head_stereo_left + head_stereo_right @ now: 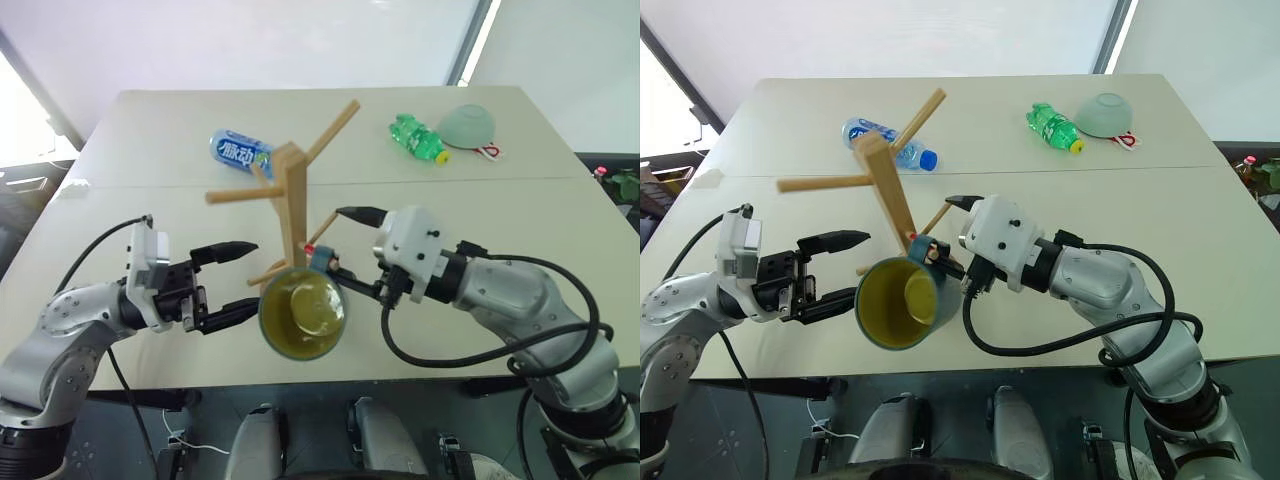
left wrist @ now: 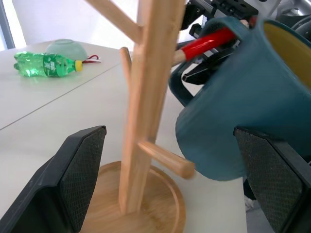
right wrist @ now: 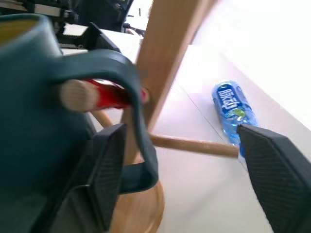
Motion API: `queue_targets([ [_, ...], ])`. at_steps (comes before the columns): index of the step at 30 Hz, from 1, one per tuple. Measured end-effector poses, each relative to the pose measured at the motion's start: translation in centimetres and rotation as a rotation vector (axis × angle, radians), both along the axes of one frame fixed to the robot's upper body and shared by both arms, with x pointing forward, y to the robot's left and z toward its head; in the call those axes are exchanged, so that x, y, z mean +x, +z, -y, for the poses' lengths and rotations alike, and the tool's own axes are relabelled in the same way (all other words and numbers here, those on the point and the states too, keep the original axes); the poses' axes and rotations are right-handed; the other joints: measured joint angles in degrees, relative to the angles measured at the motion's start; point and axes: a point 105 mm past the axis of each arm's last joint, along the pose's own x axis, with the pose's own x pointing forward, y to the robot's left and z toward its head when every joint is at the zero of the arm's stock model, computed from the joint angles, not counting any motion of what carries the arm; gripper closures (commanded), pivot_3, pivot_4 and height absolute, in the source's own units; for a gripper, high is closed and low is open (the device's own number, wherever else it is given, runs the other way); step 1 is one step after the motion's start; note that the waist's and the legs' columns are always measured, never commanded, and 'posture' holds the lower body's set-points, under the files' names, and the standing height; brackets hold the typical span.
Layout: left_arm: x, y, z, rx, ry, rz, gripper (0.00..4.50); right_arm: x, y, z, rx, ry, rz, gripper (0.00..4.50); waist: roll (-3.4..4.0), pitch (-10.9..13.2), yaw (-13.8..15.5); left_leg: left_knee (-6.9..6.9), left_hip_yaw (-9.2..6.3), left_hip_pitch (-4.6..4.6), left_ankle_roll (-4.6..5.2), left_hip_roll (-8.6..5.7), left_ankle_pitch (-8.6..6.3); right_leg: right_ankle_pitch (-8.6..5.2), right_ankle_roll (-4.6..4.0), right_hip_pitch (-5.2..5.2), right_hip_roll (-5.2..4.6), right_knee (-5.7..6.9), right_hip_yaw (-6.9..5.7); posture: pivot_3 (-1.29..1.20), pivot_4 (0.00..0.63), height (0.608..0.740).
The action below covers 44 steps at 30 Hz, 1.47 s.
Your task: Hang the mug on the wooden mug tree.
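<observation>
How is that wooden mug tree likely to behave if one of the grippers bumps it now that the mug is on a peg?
The wooden mug tree looks stiff but probably tippy: a tall thin post on a small round base. The mug hangs by its handle on the red-tipped peg, out to one side, so a nudge would likely rock it that way.

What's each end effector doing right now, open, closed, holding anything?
Left end effector: open, holding nothing, beside the mug.
Right end effector: open, holding nothing; mug handle hangs on the red-tipped peg of the wooden mug tree.
</observation>
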Motion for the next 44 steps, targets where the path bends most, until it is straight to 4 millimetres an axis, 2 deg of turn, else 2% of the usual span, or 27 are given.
queue_targets([
  [8,-0.2,-0.3,-0.2,-0.017,-0.01,-0.033,0.0,0.0,0.6,0.8,-0.014,0.003,0.02,1.09,0.0,0.0,0.0,0.0,0.0,-0.02,0.0,0.0,0.0,0.0,0.0,-0.03,0.0,0.0,0.0,0.0,0.15,0.74],
  [18,0.3,-0.3,-2.1,-0.03,0.048,-0.044,0.0,-0.2,1.4,1.7,0.008,0.038,0.003,1.09,0.0,0.0,0.01,0.01,0.0,-0.1,0.0,0.01,0.0,0.0,0.0,-0.1,0.02,0.0,0.0,0.0,0.15,0.74],
  [21,0.3,-0.3,-2.5,-0.028,0.066,-0.048,0.0,-0.2,1.7,2.7,-0.001,0.027,-0.003,1.09,0.0,0.0,0.11,0.02,-0.01,-0.13,0.0,0.01,0.0,0.0,0.0,-0.1,0.0,-0.01,-0.01,0.0,0.15,0.74],
  [25,0.6,-0.8,-3.6,-0.032,0.144,-0.083,0.0,0.3,1.2,5.7,0.035,-0.037,-0.076,1.09,-0.04,-0.02,0.12,0.03,-0.01,-0.16,0.0,0.01,0.0,0.0,0.0,-0.1,-0.02,-0.02,0.0,0.0,0.15,0.74],
  [29,1.8,-2.4,-5.1,-0.035,0.312,-0.122,0.0,0.9,-0.7,9.0,0.213,-0.136,-0.2,1.09,-0.08,-0.04,0.13,0.04,-0.03,-0.16,0.0,0.0,0.0,0.01,0.02,-0.08,0.0,-0.01,0.0,0.0,0.15,0.74],
  [34,3.3,-5.8,-7.2,-0.02,0.579,-0.166,0.0,2.1,-4.3,12.8,0.363,-0.294,-0.265,1.09,-0.08,-0.04,-0.02,0.09,-0.01,-0.12,0.0,0.0,0.0,0.03,0.04,-0.07,0.03,0.05,0.02,0.0,0.15,0.74],
  [39,4.4,-7.5,-8.2,-0.09,0.781,-0.176,0.0,3.4,-6.8,14.7,0.422,-0.403,-0.246,1.09,-0.08,-0.05,0.04,0.11,0.0,-0.06,0.0,-0.01,0.01,0.05,0.05,-0.05,0.05,0.18,0.04,0.0,0.15,0.74],
  [44,5.0,-8.6,-9.2,-0.1,0.89,-0.167,0.0,4.5,-9.7,14.8,0.431,-0.432,-0.291,1.09,-0.08,-0.05,-0.03,0.12,0.04,0.07,0.0,-0.02,0.01,0.04,0.04,-0.05,0.06,0.35,0.1,0.0,0.15,0.74],
])
